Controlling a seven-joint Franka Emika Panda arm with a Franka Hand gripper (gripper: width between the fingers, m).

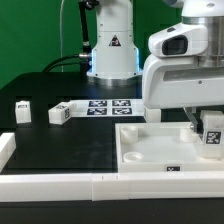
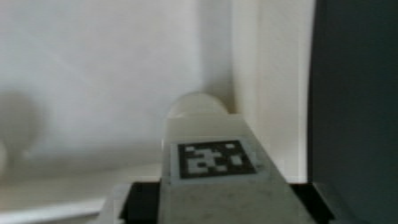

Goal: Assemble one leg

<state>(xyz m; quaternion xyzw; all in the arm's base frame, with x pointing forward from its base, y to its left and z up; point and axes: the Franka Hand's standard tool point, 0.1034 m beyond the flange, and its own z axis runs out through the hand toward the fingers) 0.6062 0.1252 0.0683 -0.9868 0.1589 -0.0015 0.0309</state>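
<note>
My gripper (image 1: 207,122) is shut on a leg (image 1: 212,136), a small white blocky peg with a black-and-white tag. It holds the leg upright over the right corner of the large white square panel (image 1: 150,150). In the wrist view the leg (image 2: 214,140) fills the middle between my dark fingers (image 2: 150,200), its tip pointing at the panel's corner region (image 2: 107,90). I cannot tell whether the leg touches the panel. Two more legs (image 1: 22,108) (image 1: 60,114) lie on the black table at the exterior view's left.
The marker board (image 1: 108,106) lies behind the panel near the robot base (image 1: 112,50). A low white wall (image 1: 70,186) runs along the front edge, with a white block (image 1: 6,148) at its left end. Black table (image 2: 356,90) shows beside the panel.
</note>
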